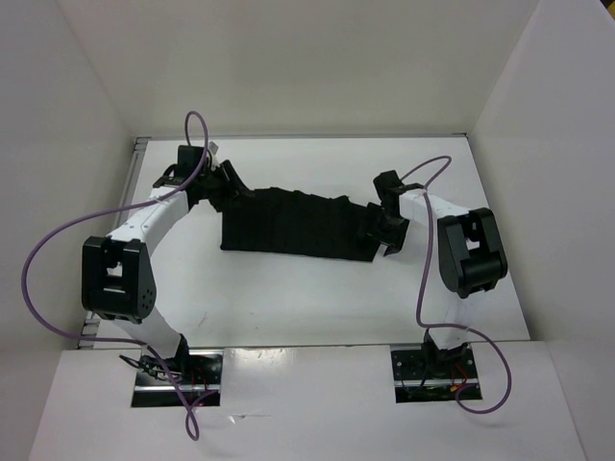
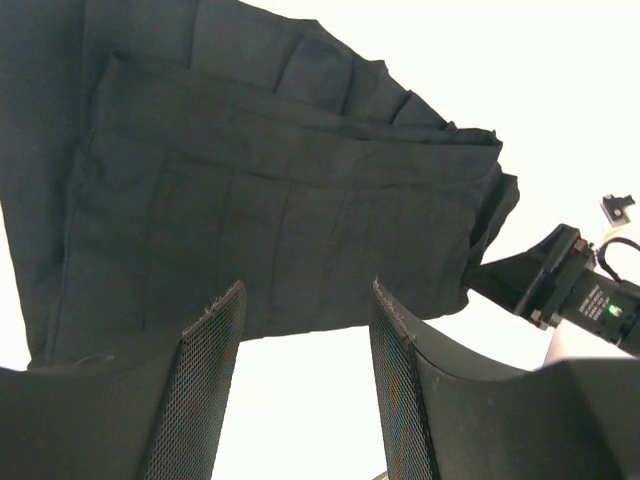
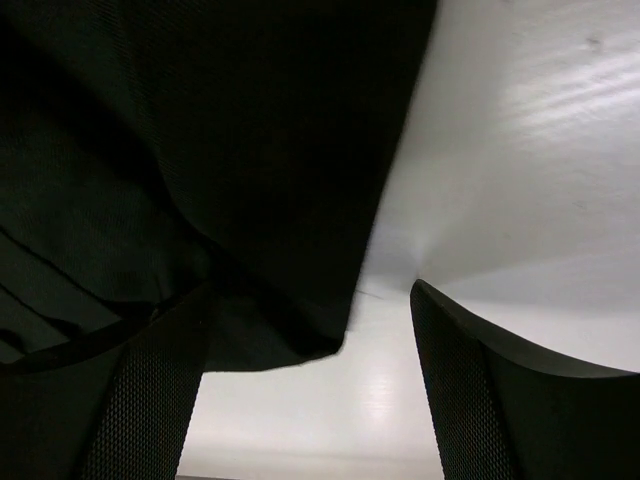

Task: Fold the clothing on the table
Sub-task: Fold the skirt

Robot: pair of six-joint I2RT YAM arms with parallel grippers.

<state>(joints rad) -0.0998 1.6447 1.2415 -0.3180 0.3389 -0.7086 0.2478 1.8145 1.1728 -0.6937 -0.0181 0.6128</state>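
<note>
The skirt (image 1: pixel 298 226) lies as a folded band in the middle of the desk (image 1: pixel 288 307). The left gripper (image 1: pixel 227 189) and right gripper (image 1: pixel 388 233) sit at its two ends, both spread and grasping nothing. One fold looks laid. The next likely calls for gripping one end and carrying it across.

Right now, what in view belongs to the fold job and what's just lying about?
Job: black pleated skirt, table, left gripper, right gripper (both open).
Lying about: purple cables, white walls.
</note>
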